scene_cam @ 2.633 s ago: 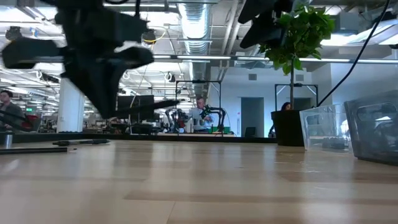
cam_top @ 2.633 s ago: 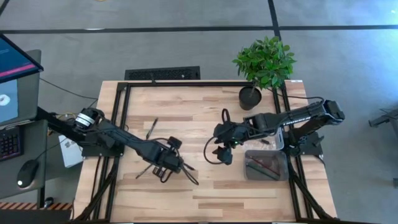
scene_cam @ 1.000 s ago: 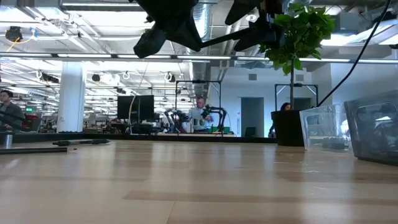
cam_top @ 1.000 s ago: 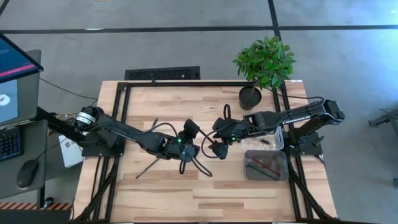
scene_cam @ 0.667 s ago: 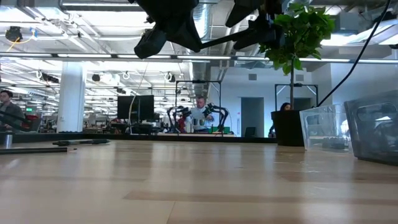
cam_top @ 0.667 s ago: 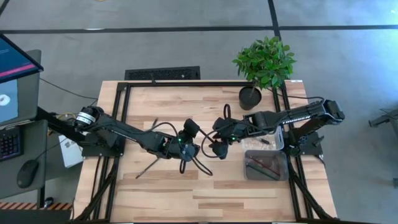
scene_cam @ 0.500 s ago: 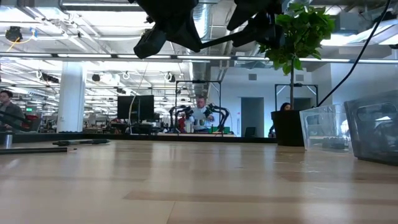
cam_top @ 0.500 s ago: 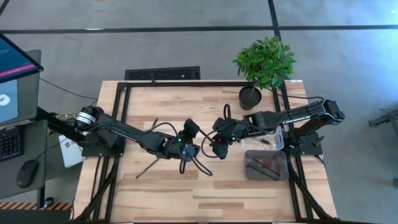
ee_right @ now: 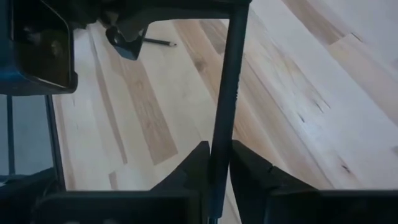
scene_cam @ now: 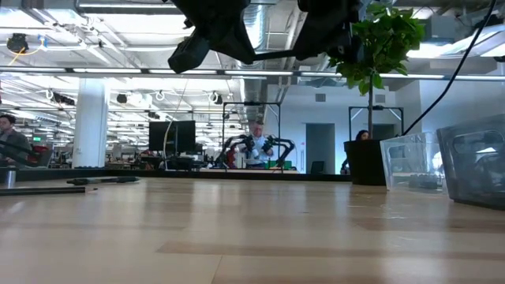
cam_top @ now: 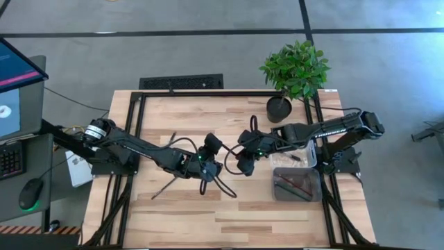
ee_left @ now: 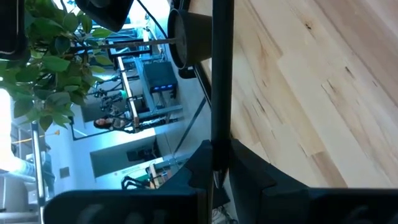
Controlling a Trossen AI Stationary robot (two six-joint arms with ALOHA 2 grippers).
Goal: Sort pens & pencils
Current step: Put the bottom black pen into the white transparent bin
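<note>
**Right jaws close on the pen the left arm holds up**

Since a second ago the right gripper has narrowed from wide open onto the dark pen that the left gripper holds out above the middle of the worktop. Both arms otherwise stand as they did then.

In the right wrist view the pen runs straight out from between that arm's two fingers, which sit against its sides. In the left wrist view the same stick passes between the left fingers, pinched narrow on it. From the low view, the pen spans level between the two grippers, high above the wood.

Two more sticks lie loose on the worktop's left half: one near the far side and one nearer the front. At the right edge stand two clear bins; the nearer one holds a reddish and a dark green pencil. A potted plant stands at the far right corner. Beyond the worktop, a seated person shows in the room.
</note>
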